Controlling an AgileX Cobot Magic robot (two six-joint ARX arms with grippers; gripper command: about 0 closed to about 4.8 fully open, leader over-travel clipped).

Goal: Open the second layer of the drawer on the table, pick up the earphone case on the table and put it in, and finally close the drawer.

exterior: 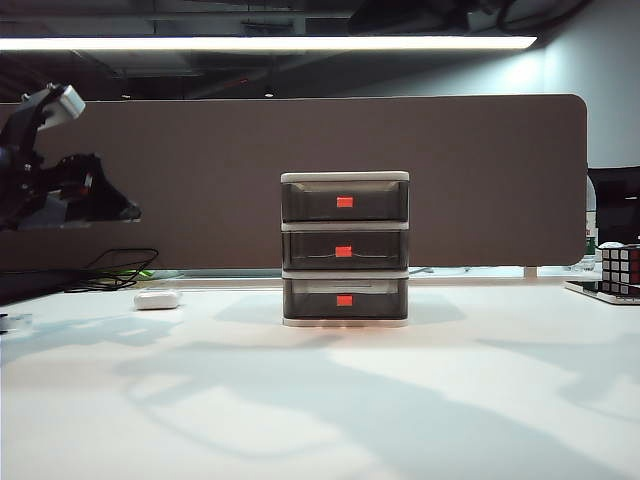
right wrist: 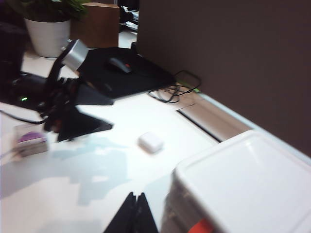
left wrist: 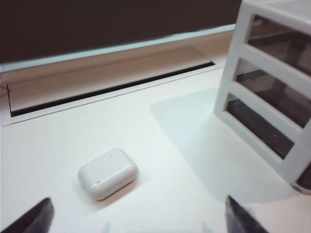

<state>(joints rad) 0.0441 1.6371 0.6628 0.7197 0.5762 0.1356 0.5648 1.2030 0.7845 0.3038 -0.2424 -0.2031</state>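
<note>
Nothing opened yet on the drawer (exterior: 345, 176): all three layers flush in the white frame, the second layer (exterior: 310, 248) shut behind its red-orange tab. Left of the drawer, well apart from it and flat on the desk (exterior: 320, 400): the earphone case (exterior: 157, 299), lid side up, free on every side. Above and to the left of the drawer, raised off the desk: the left gripper (exterior: 120, 208), fingers spread wide and holding nothing, aimed nearly level so that the case lies between and ahead of the two tips in the left wrist view; probably parked there as the picking hand for later. Over the drawer's top, toward its right side and partly in sight at the top edge of the exterior view: the right gripper (right wrist: 136, 200), fingers pressed together and empty; likely placed to come down onto the front tab, closed tips suiting a hook-and-pull better than a pinch. Behind the drawer: a brown partition panel (exterior: 200, 180), with a cable slot (left wrist: 112, 85) along the desk's back edge and loose black cables (exterior: 115, 270) beyond the case. Far right of the drawer: a puzzle cube (exterior: 620, 268), no part of the job. In front of the drawer: bare desk, so nothing to block the second layer sliding out. Worth minding: a light frame, apt to slide forward under a one-handed pull.
</note>
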